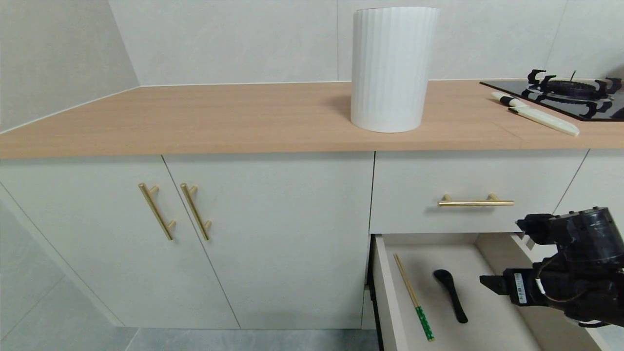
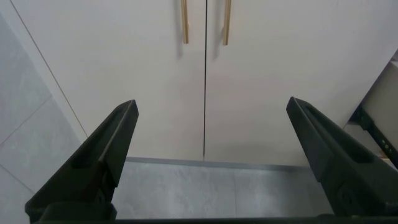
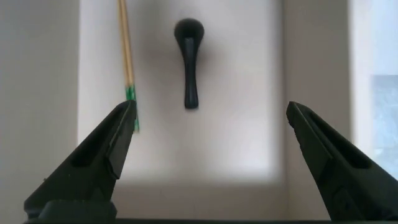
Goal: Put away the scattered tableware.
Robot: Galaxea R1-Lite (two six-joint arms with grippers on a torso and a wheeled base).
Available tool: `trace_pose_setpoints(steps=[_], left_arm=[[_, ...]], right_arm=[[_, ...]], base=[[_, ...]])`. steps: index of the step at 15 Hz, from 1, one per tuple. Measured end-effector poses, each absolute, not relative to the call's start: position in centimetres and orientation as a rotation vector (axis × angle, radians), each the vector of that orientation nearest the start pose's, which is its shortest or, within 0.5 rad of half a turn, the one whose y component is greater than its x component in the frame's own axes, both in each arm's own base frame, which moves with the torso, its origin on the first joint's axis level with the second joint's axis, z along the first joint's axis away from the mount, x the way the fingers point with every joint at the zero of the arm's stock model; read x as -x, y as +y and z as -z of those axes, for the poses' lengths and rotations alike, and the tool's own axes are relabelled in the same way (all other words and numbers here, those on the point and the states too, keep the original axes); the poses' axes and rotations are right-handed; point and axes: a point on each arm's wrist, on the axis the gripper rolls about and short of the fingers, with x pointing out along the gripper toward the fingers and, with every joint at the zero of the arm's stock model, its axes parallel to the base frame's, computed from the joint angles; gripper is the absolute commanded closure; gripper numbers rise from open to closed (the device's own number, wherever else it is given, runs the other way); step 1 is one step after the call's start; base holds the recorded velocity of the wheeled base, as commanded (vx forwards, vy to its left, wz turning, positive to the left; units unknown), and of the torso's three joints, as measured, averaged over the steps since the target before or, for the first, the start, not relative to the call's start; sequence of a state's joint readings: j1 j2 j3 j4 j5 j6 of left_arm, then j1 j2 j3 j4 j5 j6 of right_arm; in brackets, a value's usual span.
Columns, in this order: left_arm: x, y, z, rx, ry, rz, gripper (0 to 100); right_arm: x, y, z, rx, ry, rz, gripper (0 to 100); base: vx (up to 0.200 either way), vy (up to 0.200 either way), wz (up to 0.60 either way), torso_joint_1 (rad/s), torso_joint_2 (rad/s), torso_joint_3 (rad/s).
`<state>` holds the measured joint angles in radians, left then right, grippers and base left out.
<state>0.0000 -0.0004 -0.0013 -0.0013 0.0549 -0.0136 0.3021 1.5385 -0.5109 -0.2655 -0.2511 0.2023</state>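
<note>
Gaping wide at far left: the left tool, its two dark wedge-shaped fingers well apart and pinching nothing, pointing at a pair of flat, pale matte cabinet doors above grey floor tiles. Standing slanted on those doors, near the seam between them: two slim brass bar handles.

Running across above: a wood-grain counter with a straight front edge. Standing upright on it right of centre and back from that edge: a tall white ribbed cylinder.

Sitting shut beneath the counter: an upper drawer front with a level brass bar. Standing pulled out under it: the drawer, smooth and pale inside, its near end being cut off by the head view's lower edge. Lying along its left wall: wooden chopsticks with green-patterned ends. Lying just to their right, apart from them: a glossy black spoon, bowl toward the back. Leaving bare floor between spoon and right wall.

Hanging over the drawer's right side: the right tool, black fingers spread and gripping nothing.

Lying on the counter at far right: a pale knife with a dark band, beside a black glass hob being cropped by the right edge.
</note>
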Motion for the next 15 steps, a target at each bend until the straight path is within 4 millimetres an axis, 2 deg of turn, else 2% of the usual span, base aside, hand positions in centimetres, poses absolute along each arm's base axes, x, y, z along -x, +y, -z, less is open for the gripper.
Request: trace_pose_setpoints(steps=[4, 8, 15], left_arm=[[2.3, 0.1, -7.6, 0.013, -0.004, -0.055, 0], [2.3, 0.1, -7.6, 0.013, -0.002, -0.054, 0], [2.3, 0.1, -7.6, 0.013, -0.002, -0.055, 0]], right_arm=[[-18.9, 5.5, -13.4, 0.016, 0.696, 0.011, 0], [-17.7, 5.6, -13.7, 0.036, 0.729, -0.012, 0], [-15.5, 7.1, -13.1, 0.12, 0.875, -0.099, 0]], base=[[-0.2, 0.0, 0.0, 0.006, 0.0, 0.002], [-0.2, 0.0, 0.0, 0.0, 0.0, 0.002], [0.0, 0.0, 0.0, 0.0, 0.0, 0.0]])
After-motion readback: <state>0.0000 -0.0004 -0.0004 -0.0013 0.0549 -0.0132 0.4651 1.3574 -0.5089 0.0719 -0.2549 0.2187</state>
